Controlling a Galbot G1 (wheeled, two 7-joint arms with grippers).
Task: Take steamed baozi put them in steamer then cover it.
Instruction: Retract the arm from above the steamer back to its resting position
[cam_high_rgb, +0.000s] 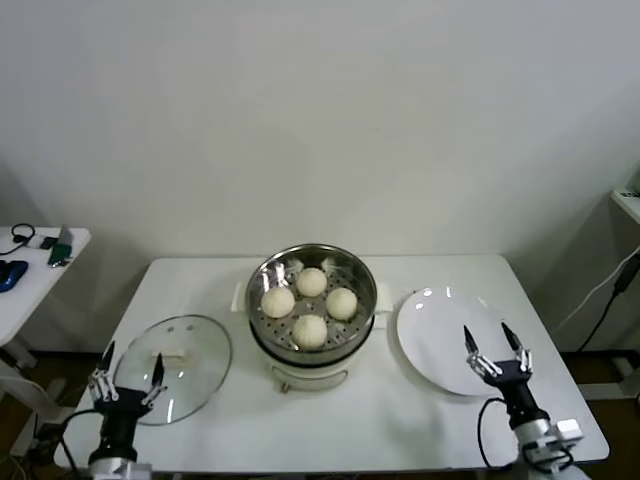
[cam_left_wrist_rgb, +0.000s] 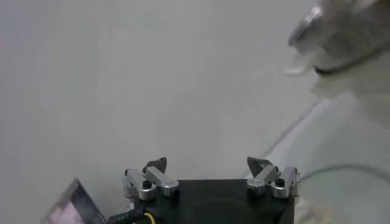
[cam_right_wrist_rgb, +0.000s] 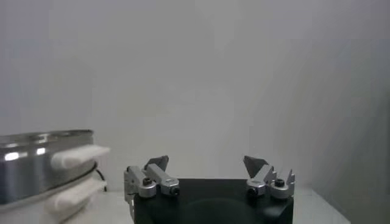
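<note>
While the lid remains off, the contents stand as follows, largest first.

Counter (cam_high_rgb: 330, 420): white, rectangular, carrying every item. Bare surface runs along the near edge between the two arms and behind the pot toward twelve o'clock.

Steamer (cam_high_rgb: 361, 277): shiny steel basket on a white pot base, at the counter's centre. Uncovered.

Plate (cam_high_rgb: 430, 330): white, flat, at three o'clock from the steamer, just beside it. No buns on it.

Lid (cam_high_rgb: 195, 345): clear glass with metal rim and white bar handle, lying flat at nine o'clock from the steamer, near it but apart, and close to the counter's left edge.

Buns (cam_high_rgb: 310, 330): four, cream-white, all seated on the perforated floor of the basket, spaced apart in a ring.

Left gripper (cam_high_rgb: 128, 378): at the near left corner, over the lid's near rim, fingers apart, holding nothing.

Right gripper (cam_high_rgb: 496, 350): at the near right, over the plate's near side, fingers apart, holding nothing.

Status, by judgement: loading looks complete; covering is outstanding. The lid's path to three o'clock looks unobstructed, though the basket rim stands higher than the lid and would need clearing.
</note>
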